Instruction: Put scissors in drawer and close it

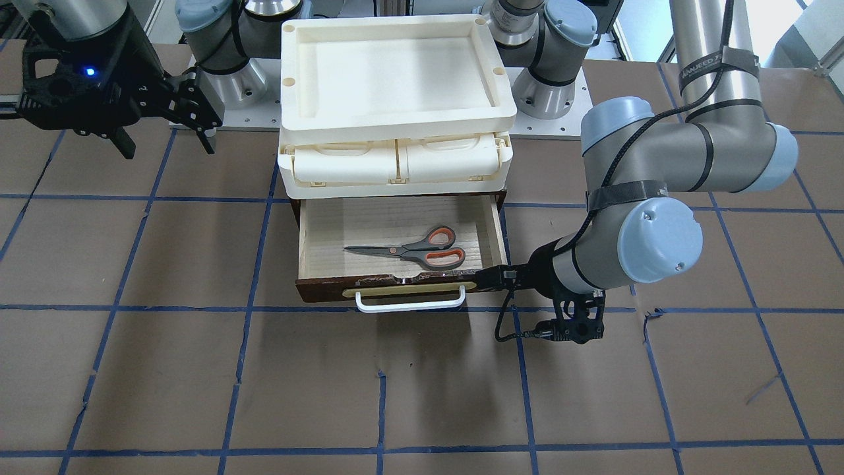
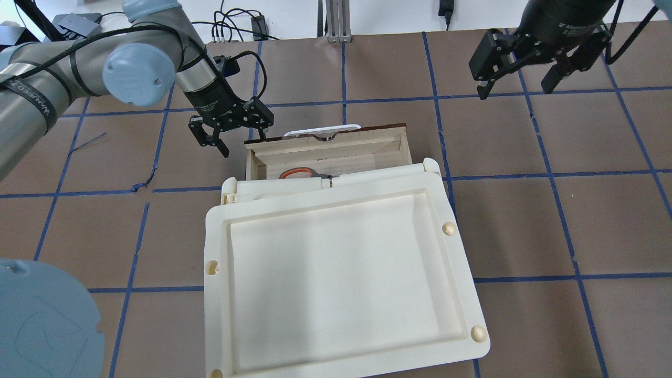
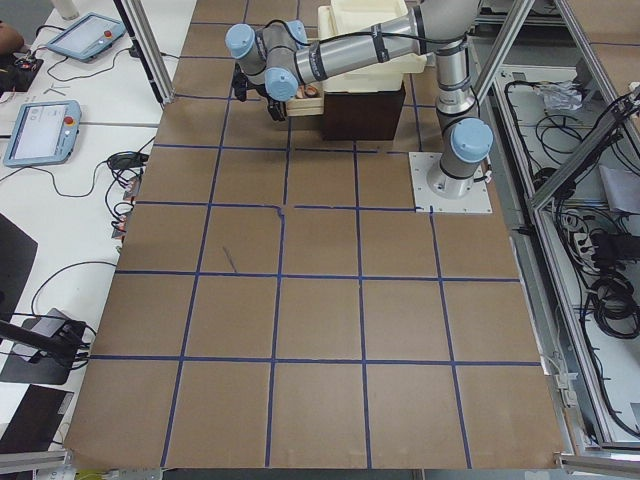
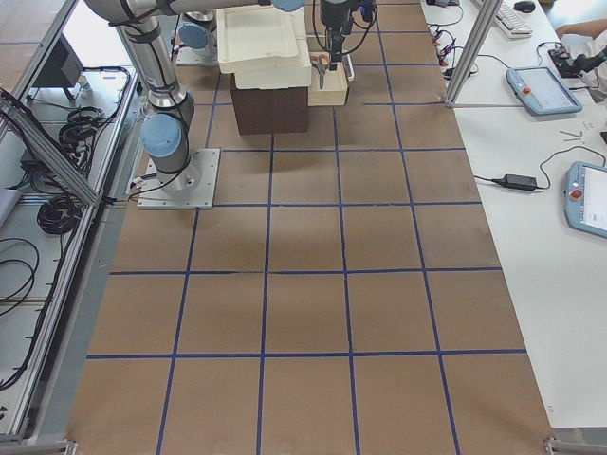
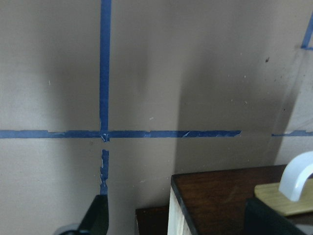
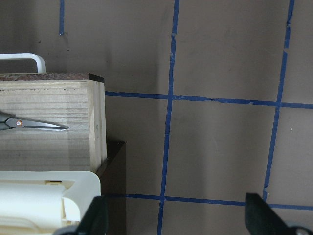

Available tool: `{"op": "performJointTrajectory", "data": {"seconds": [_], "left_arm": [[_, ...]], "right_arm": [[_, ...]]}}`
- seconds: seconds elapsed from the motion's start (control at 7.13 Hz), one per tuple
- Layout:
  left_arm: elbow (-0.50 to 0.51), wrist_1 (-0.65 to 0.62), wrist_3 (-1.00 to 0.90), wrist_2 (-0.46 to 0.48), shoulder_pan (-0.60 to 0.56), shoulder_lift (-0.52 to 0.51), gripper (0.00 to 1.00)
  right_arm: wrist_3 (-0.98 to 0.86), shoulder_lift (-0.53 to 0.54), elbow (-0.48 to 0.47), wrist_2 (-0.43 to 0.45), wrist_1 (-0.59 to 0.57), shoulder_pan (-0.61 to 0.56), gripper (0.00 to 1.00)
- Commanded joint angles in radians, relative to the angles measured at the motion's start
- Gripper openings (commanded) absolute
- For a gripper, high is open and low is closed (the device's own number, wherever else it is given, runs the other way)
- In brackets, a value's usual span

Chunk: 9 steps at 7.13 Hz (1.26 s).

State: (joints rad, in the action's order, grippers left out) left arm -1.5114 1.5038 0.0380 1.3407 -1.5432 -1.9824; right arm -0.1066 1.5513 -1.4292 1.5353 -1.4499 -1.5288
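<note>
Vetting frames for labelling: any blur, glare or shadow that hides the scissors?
Front-facing: sharp, evenly lit, scissors fully visible in the drawer. Overhead: cream box hides all but an orange handle. Right wrist: only the blades show, in focus. Left wrist: dim, soft, shadowed, no scissors. Side views: too small to tell.

Pale matt-wood drawer (image 1: 336,227), steel-bladed scissors (image 1: 395,251)

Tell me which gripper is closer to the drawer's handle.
The left gripper, hanging open right beside the drawer's front corner near the white handle. The right gripper hangs well away, on the drawer's other side.
</note>
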Motion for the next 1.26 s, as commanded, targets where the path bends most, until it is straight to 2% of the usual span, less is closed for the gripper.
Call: {"op": "performJointTrajectory", "data": {"seconds": [0.0, 0.14, 1.12], "left_arm": [[0.0, 0.053, 0.002, 0.0, 0.0, 0.013, 1.0], [0.002, 0.073, 0.003, 0.0, 0.0, 0.025, 1.0], [0.0, 0.159, 0.072, -0.002, 0.0, 0.033, 1.0]], "right_arm": [[-0.024, 0.007, -0.008, 0.006, 0.006, 0.03, 1.0], [-0.04, 0.036, -0.01, -0.009, -0.004, 0.029, 1.0], [-0.024, 0.049, -0.045, 0.009, -0.003, 0.022, 1.0]]}}
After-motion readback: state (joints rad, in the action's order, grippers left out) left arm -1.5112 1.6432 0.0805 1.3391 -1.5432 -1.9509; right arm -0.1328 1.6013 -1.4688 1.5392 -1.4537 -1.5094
